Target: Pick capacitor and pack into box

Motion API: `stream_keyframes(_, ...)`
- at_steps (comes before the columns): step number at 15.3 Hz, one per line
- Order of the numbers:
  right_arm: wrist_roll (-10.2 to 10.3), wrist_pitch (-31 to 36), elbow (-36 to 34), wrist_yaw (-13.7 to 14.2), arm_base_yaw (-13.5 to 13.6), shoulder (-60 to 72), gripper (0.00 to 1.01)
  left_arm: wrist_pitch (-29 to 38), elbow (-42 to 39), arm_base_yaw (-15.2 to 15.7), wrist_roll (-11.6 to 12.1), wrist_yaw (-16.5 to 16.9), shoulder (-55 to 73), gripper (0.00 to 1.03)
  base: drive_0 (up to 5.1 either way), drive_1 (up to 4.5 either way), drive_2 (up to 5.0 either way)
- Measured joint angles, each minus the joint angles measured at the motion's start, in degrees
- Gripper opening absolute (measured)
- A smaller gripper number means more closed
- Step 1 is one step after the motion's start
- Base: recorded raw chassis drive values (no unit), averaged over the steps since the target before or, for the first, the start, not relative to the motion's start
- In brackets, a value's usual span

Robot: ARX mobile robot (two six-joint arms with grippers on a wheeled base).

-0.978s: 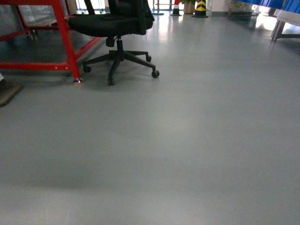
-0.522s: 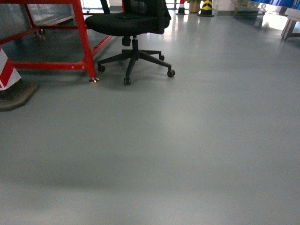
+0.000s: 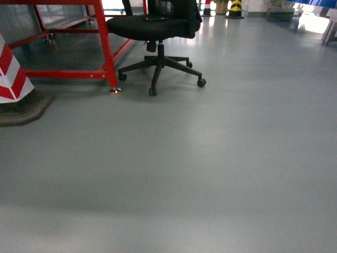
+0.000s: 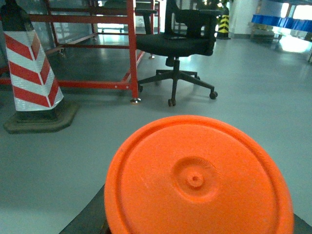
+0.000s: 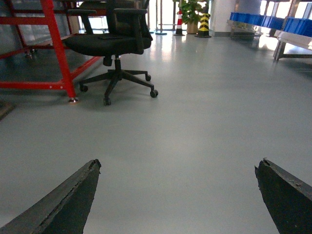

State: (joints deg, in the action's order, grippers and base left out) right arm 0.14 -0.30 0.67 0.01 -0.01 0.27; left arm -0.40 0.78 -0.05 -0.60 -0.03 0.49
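Already the capacitor [image 4: 197, 178] is sitting pinched in the left claw [image 4: 195, 229], its orange end filling the wrist view. No box is showing anywhere, so packing is remaining. The right claw [image 5: 178, 195] is hanging spread above bare floor [image 3: 210, 158].

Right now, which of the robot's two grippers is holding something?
The left gripper: its wrist view is filled by the flat end of the orange capacitor it carries. The right gripper has its fingers spread wide with only bare grey floor between them.
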Motion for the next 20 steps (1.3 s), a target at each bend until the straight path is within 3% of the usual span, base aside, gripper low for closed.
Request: stream_keyframes(20, 0.00, -0.04, 0.00, 0.00, 0.00, 0.00, 0.98, 0.07, 0.00, 0.00, 0.00, 0.02, 0.00, 0.44, -5.1, 2.37, 2.4)
